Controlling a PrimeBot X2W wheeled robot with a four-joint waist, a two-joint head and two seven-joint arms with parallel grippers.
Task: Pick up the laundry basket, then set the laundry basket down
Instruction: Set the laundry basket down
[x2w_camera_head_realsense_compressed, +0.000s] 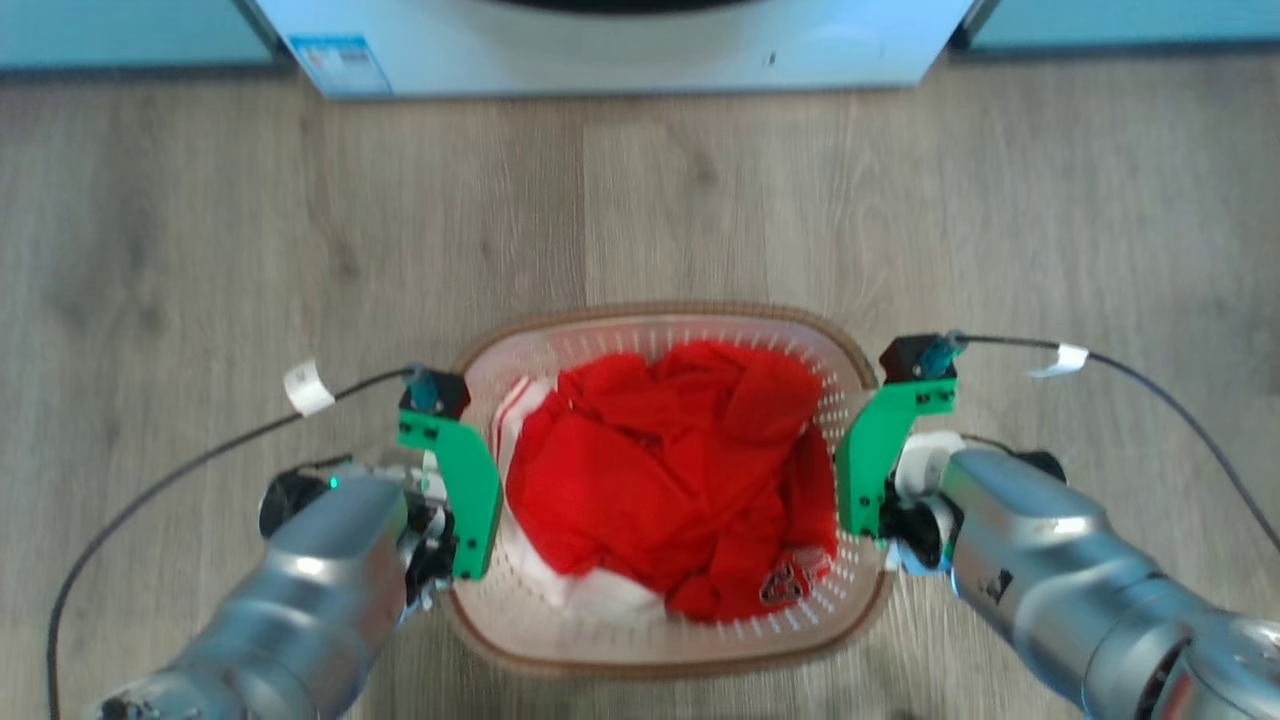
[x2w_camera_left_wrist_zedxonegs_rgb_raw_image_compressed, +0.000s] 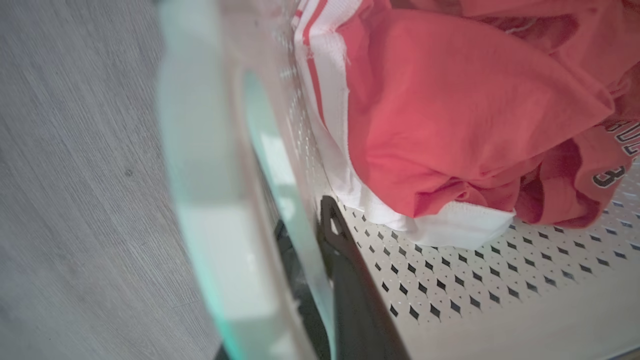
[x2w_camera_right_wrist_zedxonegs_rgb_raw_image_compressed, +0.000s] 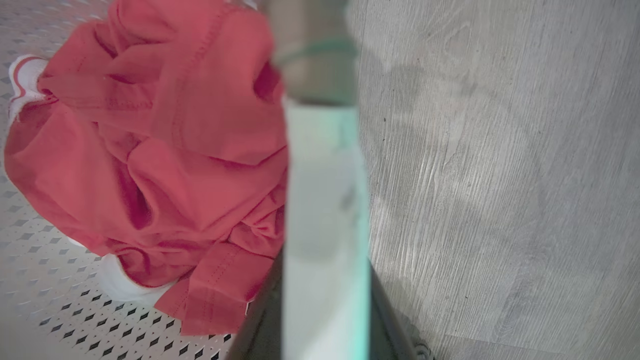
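The laundry basket (x2w_camera_head_realsense_compressed: 660, 662) stands low in the middle of the head view, white and perforated with a brown rim, holding red and white clothes (x2w_camera_head_realsense_compressed: 680, 470). My left gripper (x2w_camera_head_realsense_compressed: 452, 525) is at its left side handle and my right gripper (x2w_camera_head_realsense_compressed: 868, 510) at its right one. In the left wrist view, the pale handle (x2w_camera_left_wrist_zedxonegs_rgb_raw_image_compressed: 210, 200) runs between my left gripper's (x2w_camera_left_wrist_zedxonegs_rgb_raw_image_compressed: 305, 220) dark fingers, one inside the basket wall. In the right wrist view, the other handle (x2w_camera_right_wrist_zedxonegs_rgb_raw_image_compressed: 325, 190) sits between the right gripper's (x2w_camera_right_wrist_zedxonegs_rgb_raw_image_compressed: 325, 285) fingers. Whether the basket touches the floor I cannot tell.
A white washing machine (x2w_camera_head_realsense_compressed: 620, 50) stands straight ahead across the wood floor (x2w_camera_head_realsense_compressed: 200, 220). Black cables (x2w_camera_head_realsense_compressed: 180, 470) loop out from both wrists over the floor. Open floor lies between basket and machine and to either side.
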